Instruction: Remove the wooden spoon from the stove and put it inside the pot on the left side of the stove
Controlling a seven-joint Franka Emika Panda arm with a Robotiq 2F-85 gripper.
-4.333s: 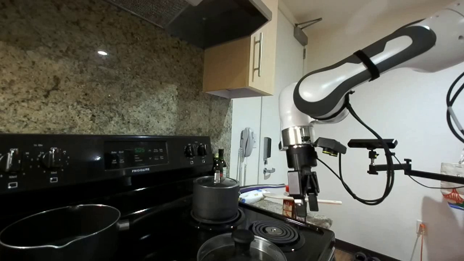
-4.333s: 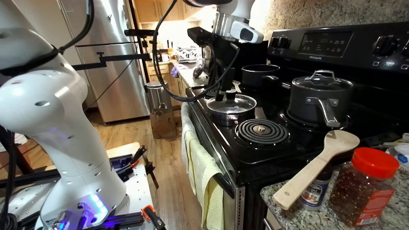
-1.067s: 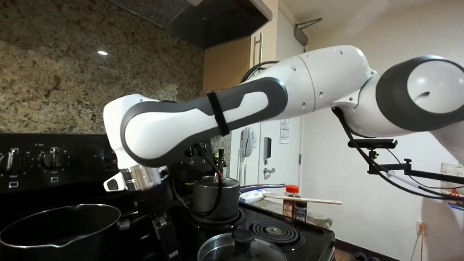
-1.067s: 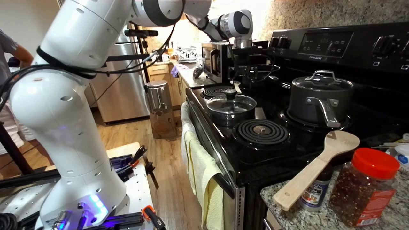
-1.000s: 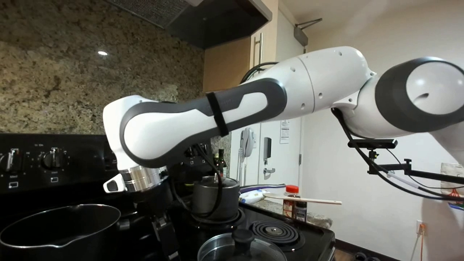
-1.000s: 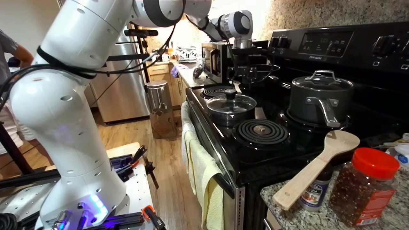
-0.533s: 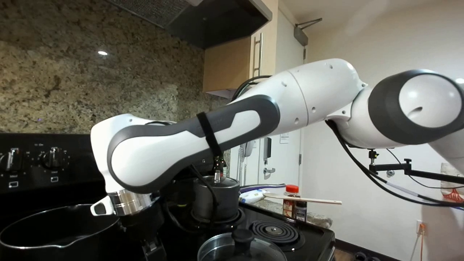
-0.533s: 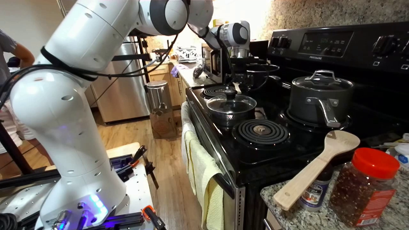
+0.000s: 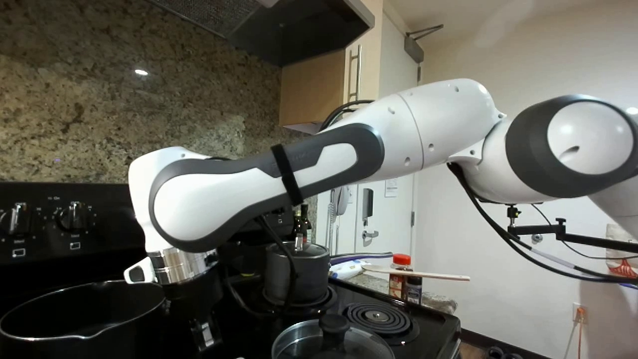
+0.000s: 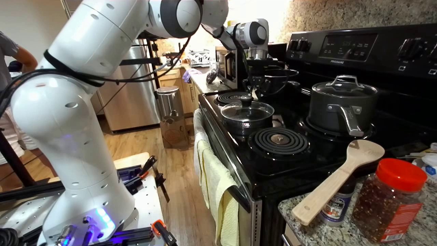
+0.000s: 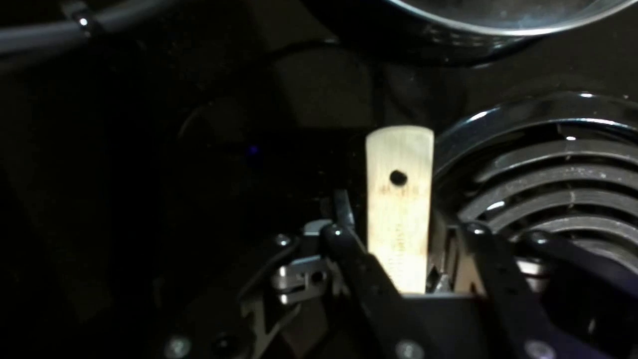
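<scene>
The wooden spoon [image 11: 398,199] shows in the wrist view as a pale flat handle with a round hole near its end. My gripper [image 11: 396,212] has one finger close on each side of that handle, and the jaws are still closing on it. The spoon's bowl is hidden. The pot [image 9: 114,326], wide and black, stands at the left of an exterior view; my gripper [image 9: 205,334] hangs low just right of it. Another exterior view has the gripper [image 10: 257,83] partly covering the pot [image 10: 290,72]. The black stove [image 10: 269,171] lies beneath everything.
Beside the gripper stand a glass-lidded pan [image 10: 247,118] and a coil burner [image 11: 568,199]. A lidded saucepan [image 10: 327,112] sits farther along. Another wooden spoon [image 10: 327,191] rests across a spice bottle [image 10: 336,208] by a red-capped jar [image 10: 389,201] on the counter.
Over the last seconds the arm swung across the stove toward the pot and came down. Since half a second ago the jaws have closed in and the wrist has risen slightly.
</scene>
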